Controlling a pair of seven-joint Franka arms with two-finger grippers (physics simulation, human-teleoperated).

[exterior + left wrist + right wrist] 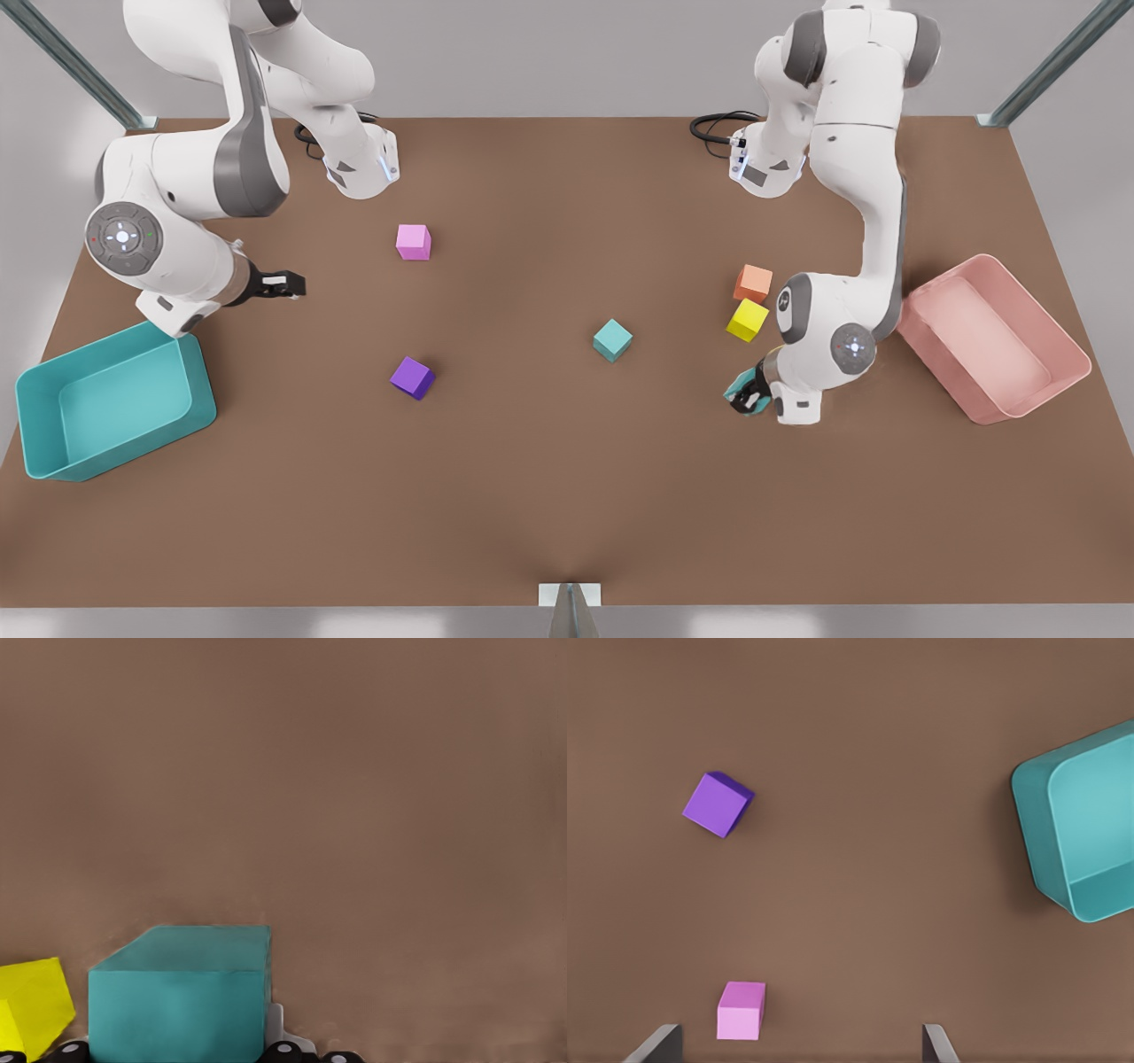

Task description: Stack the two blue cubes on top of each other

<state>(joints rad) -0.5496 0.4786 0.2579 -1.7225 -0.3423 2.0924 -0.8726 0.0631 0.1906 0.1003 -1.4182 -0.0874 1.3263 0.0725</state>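
One blue cube (612, 340) rests on the brown table near the middle, with nothing touching it. The other blue cube (735, 386) sits between the fingers of my left gripper (747, 395), low over the table on the front view's right. In the left wrist view this cube (177, 992) spans the gap between the pads of the left gripper (177, 1051), which is shut on it. My right gripper (292, 285) waits on the front view's left, open with nothing in it. Its two fingertips (656, 1043) stand wide apart in the right wrist view.
A yellow cube (747, 320) and an orange cube (753, 283) lie just behind the left gripper. A pink cube (413, 242) and a purple cube (412, 377) lie left of centre. A teal bin (115, 399) sits far left, a pink bin (992, 337) far right.
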